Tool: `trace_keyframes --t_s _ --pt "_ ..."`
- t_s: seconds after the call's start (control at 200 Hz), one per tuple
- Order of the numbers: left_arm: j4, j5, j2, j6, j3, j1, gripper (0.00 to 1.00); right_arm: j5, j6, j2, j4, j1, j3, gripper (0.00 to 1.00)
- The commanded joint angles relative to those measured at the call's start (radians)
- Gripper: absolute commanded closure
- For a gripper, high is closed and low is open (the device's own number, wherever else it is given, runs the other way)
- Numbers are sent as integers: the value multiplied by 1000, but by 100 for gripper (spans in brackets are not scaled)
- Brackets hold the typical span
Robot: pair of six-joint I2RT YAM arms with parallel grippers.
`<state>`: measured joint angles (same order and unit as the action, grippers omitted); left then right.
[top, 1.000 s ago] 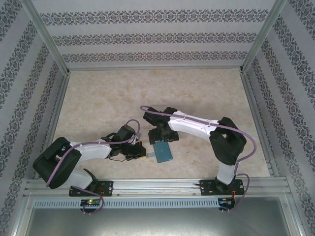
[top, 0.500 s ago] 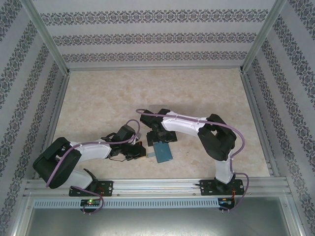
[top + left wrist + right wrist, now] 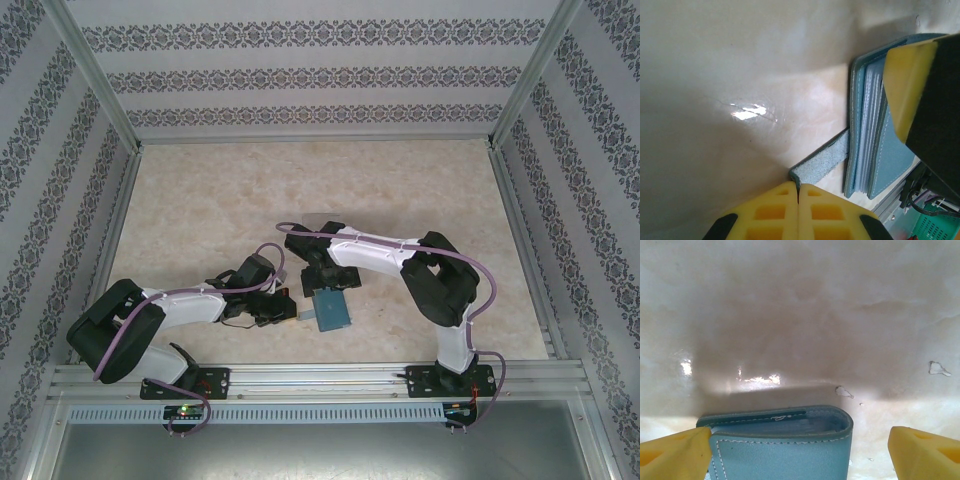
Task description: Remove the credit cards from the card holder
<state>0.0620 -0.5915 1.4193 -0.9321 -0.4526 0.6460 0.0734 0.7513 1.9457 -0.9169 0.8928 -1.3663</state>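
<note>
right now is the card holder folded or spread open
Folded, not spread: the card holder has both covers stacked, inner leaves edge-on between them; strap tab unfastened.

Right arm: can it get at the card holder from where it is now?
Probably yes. The right gripper is open, its fingers either side of the card holder, nothing between. The left gripper is shut by the strap tab, off to the side.
</note>
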Motion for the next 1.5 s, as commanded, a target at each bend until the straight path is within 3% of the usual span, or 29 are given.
trace_keyframes --t_s 0.0,0.689,1.174,1.494 --pt "-31 51 20 -13 31 -9 100 42 -18 -29 -49 5 -30 10" --pt "-52 64 9 -17 24 -9 100 71 -29 -112 -117 4 -27 11" --pt "-73 91 10 -38 0 -8 100 75 -53 -174 -188 -1 18 22" --pt "-62 89 37 -45 -15 -8 100 -89 -65 -160 -76 22 51 15"
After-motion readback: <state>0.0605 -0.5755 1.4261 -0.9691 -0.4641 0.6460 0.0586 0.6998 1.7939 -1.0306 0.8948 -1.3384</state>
